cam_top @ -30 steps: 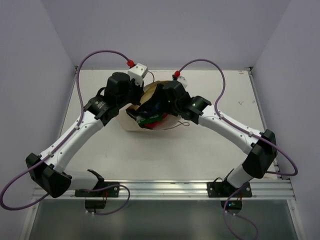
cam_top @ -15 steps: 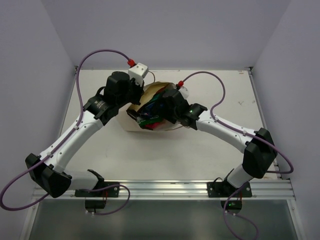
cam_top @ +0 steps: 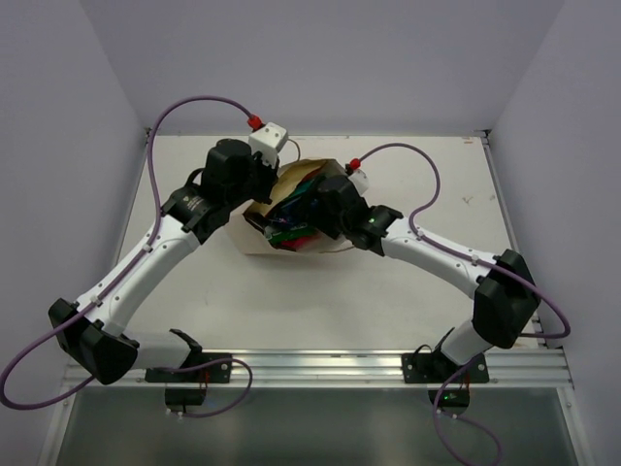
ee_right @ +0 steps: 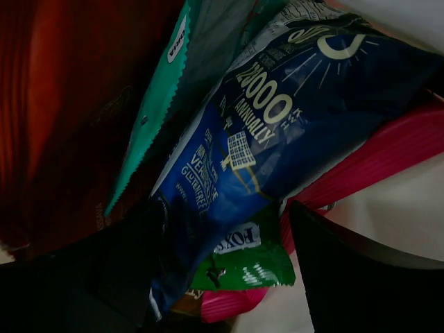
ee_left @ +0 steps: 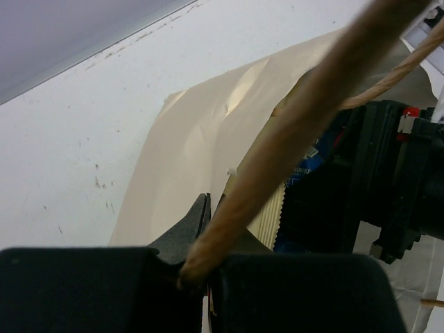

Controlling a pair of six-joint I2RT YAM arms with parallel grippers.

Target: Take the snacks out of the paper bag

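The cream paper bag [cam_top: 254, 236] stands upright mid-table, its mouth facing up. My left gripper [cam_top: 264, 190] is shut on its twisted handle [ee_left: 291, 132] beside the bag's wall [ee_left: 201, 146]. My right gripper [cam_top: 307, 212] reaches into the mouth among the snacks. In the right wrist view its jaws [ee_right: 229, 243] stand open around the end of a blue packet [ee_right: 277, 118] and a green packet [ee_right: 250, 260]. A pink bag [ee_right: 388, 156] lies under them. A teal packet [ee_right: 159, 97] and a dark brown pack [ee_right: 55, 104] sit to the left.
The right arm's black wrist [ee_left: 388, 173] fills the bag's mouth in the left wrist view. A loose loop handle [cam_top: 357, 240] lies on the white table [cam_top: 320, 291] right of the bag. Purple cables arch over both arms.
My right gripper has pushed down, deeper into the bag's mouth, and its jaws have narrowed a little. The left gripper and the bag have stayed put.
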